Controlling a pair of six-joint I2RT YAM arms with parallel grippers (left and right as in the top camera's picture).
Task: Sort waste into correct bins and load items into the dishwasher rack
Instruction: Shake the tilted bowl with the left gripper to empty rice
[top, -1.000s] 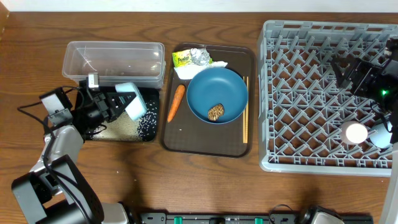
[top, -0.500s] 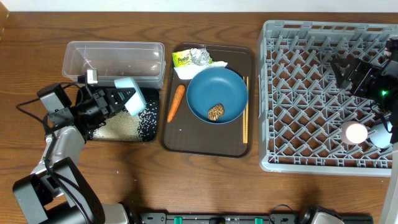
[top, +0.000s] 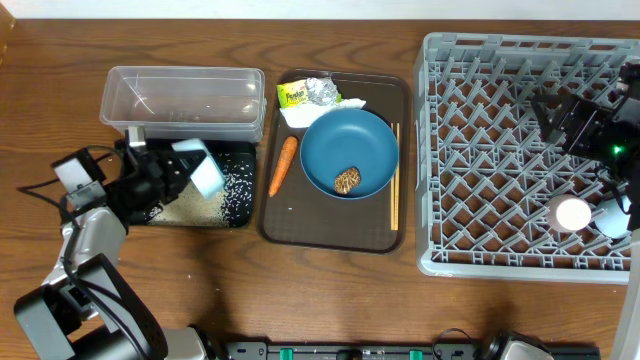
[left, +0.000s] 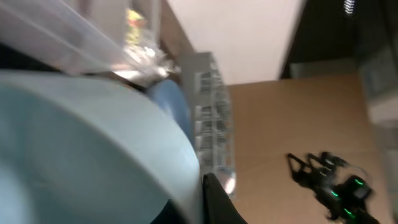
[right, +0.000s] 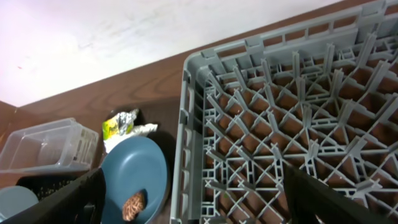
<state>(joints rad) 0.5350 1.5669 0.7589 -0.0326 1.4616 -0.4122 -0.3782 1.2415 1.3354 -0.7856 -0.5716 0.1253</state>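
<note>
Overhead: my left pincer, clamped on the small light-blue cup, has drawn back left over the shallow black rectangular tray. White rice grains lie there; emptying looks still under way, racking follows.

Counted: one clear plastic rectangular tub; one shallow black rectangular tray; one dark brown serving tray; one grey plastic pegged crate; one dark-blue round plate; one orange carrot; one brown food lump; two light-blue small cups; one pink-lined small cup. White rice grains: too many to count.
</note>
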